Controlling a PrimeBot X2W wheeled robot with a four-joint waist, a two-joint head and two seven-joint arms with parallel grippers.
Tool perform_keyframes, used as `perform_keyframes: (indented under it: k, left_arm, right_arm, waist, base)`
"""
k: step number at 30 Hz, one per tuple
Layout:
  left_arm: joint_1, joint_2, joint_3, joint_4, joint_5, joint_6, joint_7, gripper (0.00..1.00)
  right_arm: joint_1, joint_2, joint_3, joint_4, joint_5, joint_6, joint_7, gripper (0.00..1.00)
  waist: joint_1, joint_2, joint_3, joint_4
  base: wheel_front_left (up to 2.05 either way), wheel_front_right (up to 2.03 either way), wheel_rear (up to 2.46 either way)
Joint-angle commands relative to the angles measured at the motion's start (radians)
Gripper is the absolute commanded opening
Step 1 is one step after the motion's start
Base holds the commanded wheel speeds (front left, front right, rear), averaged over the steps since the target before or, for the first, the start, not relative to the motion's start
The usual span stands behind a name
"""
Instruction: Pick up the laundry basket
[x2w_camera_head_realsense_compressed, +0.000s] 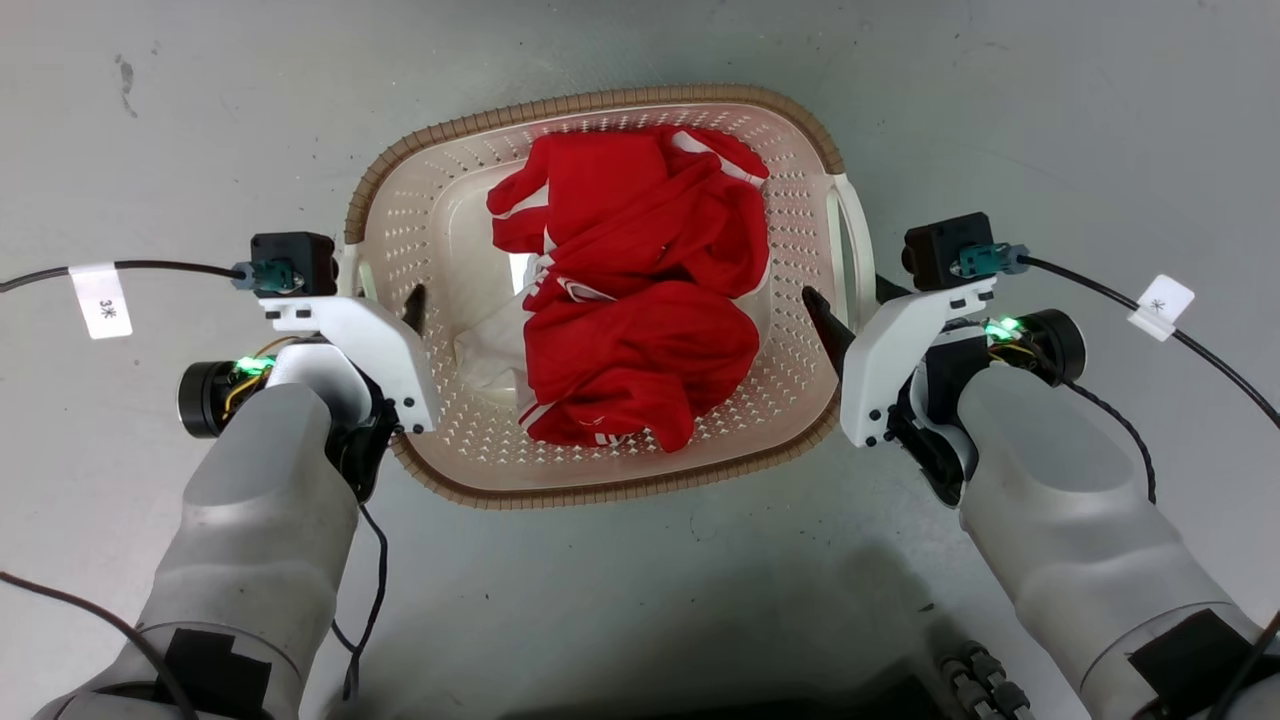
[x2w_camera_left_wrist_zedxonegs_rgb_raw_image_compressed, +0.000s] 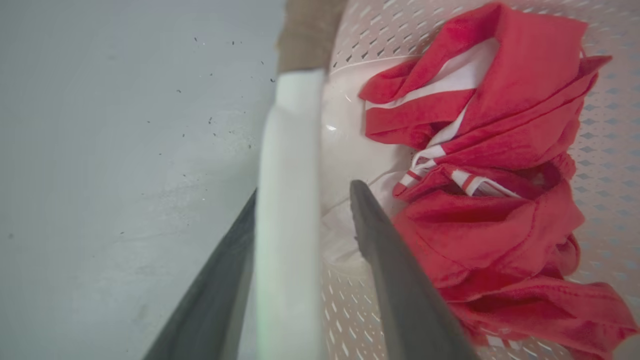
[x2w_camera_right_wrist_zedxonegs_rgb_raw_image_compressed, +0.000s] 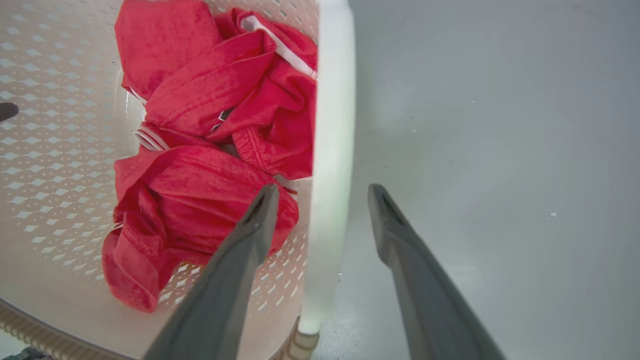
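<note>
The beige laundry basket (x2w_camera_head_realsense_compressed: 600, 100) with a brown rim sits on the grey floor, holding a crumpled red garment (x2w_camera_head_realsense_compressed: 640, 300). My left gripper (x2w_camera_head_realsense_compressed: 385, 305) straddles the basket's white left handle (x2w_camera_head_realsense_compressed: 352, 275), one finger inside the basket and one outside. In the left wrist view the handle (x2w_camera_left_wrist_zedxonegs_rgb_raw_image_compressed: 290, 175) stands between the dark fingers (x2w_camera_left_wrist_zedxonegs_rgb_raw_image_compressed: 400, 280) of that gripper (x2w_camera_left_wrist_zedxonegs_rgb_raw_image_compressed: 305, 192), with a small gap on the inner side. My right gripper (x2w_camera_head_realsense_compressed: 848, 295) straddles the right handle (x2w_camera_head_realsense_compressed: 857, 240) the same way. In the right wrist view that gripper (x2w_camera_right_wrist_zedxonegs_rgb_raw_image_compressed: 322, 189) is open, with space on both sides of the handle (x2w_camera_right_wrist_zedxonegs_rgb_raw_image_compressed: 330, 150).
Bare grey floor (x2w_camera_head_realsense_compressed: 150, 150) surrounds the basket on all sides. Black cables with white tags (x2w_camera_head_realsense_compressed: 100, 300) run from both wrists over the floor. A dark part of my base (x2w_camera_head_realsense_compressed: 900, 700) shows at the bottom edge.
</note>
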Motion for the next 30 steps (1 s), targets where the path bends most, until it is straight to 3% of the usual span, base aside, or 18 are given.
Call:
perform_keyframes:
  k: [1, 14, 20, 30]
  left_arm:
    - [-0.011, -0.002, -0.011, 0.0, -0.009, 0.0, 0.004, 0.0]
    - [0.005, -0.017, -0.113, -0.01, -0.107, -0.001, 0.024, 0.0]
    - [0.023, -0.041, -0.157, -0.002, -0.161, -0.002, 0.079, 0.0]
    - [0.052, -0.058, -0.21, 0.012, -0.243, -0.006, 0.223, 0.0]
  right_arm:
    - [-0.02, 0.0, 0.011, 0.007, 0.01, 0.0, 0.003, 0.0]
    - [-0.016, 0.005, 0.101, 0.033, 0.115, 0.002, 0.035, 0.0]
    - [-0.003, 0.009, 0.124, 0.063, 0.154, 0.002, 0.072, 0.0]
    - [0.021, 0.012, 0.158, 0.074, 0.232, 0.006, 0.224, 0.0]
  waist:
    - [-0.0001, 0.0, 0.001, 0.0]
    - [-0.0001, 0.0, -0.047, 0.008]
    - [-0.0001, 0.0, -0.144, 0.028]
    - [-0.0001, 0.0, -0.335, 0.046]
  base:
    - [0.0, 0.0, 0.0]
    - [0.0, 0.0, 0.0]
    - [0.0, 0.0, 0.0]
    - [0.0, 0.0, 0.0]
